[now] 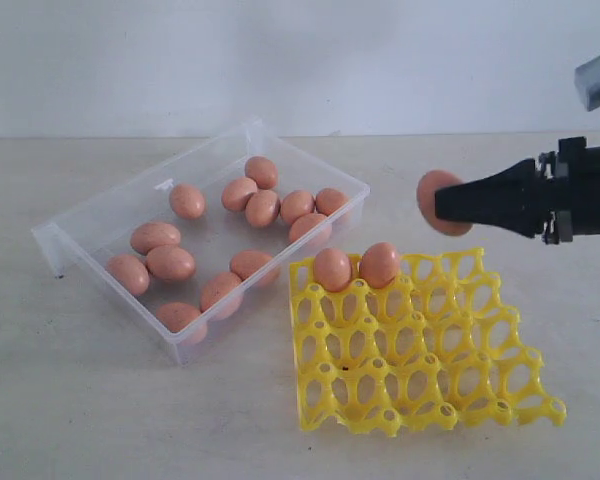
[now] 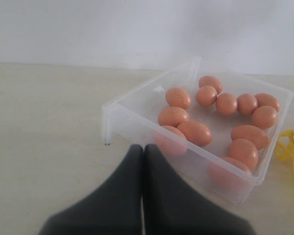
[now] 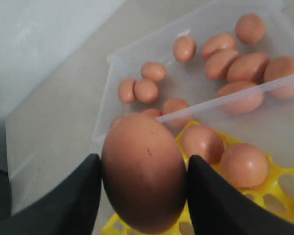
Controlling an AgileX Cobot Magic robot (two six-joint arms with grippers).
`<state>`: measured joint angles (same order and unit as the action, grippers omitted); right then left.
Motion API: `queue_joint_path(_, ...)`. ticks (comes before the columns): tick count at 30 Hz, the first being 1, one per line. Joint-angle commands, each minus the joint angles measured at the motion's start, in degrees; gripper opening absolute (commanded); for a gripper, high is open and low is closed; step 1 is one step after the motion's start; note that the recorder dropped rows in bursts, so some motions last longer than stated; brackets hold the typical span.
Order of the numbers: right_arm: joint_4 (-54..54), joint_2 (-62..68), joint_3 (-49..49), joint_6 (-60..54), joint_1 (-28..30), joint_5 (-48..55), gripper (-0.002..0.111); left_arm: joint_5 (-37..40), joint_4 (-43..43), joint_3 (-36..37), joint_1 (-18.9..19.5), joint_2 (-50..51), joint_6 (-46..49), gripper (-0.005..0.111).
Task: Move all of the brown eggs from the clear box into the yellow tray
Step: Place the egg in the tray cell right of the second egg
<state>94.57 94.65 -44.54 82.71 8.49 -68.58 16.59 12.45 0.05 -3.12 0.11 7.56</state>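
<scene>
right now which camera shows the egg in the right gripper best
The right wrist view: the held egg is large and close, clamped between both fingers. The exterior view shows it small, half hidden behind the right gripper. The left wrist view does not show it.

A pale beige table (image 1: 130, 420) meets a plain white wall (image 1: 280, 60) behind

No text, label, brand, number or sign is readable anywhere.

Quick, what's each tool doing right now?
Left tool: closed, holding nothing.
Right tool: gripping one brown egg, lifted in the air.
</scene>
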Motion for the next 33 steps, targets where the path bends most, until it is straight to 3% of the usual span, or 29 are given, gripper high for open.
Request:
queue_joint_path(1,3.1,-0.2,0.0,-1.1,-3.4,8.3,0.000,-0.3,0.2,-0.1,0.2,-0.1,0.0,-0.004)
queue_joint_path(4,3.5,-0.2,0.0,-2.5,-6.0,16.1,0.000,-0.3,0.2,-0.1,0.2,-0.1,0.0,-0.004)
queue_joint_path(10,2.1,-0.2,0.0,-6.8,-8.7,19.8,0.000,-0.3,0.2,-0.1,0.2,-0.1,0.0,-0.004)
queue_joint_path(15,-2.7,1.8,-0.1,-11.3,-9.8,28.9,0.000,-0.3,0.2,-0.1,0.2,-0.1,0.0,-0.004)
queue_joint_path(33,-19.7,13.4,-0.2,-26.6,-9.8,22.9,0.000,-0.3,0.2,-0.1,0.2,-0.1,0.0,-0.004)
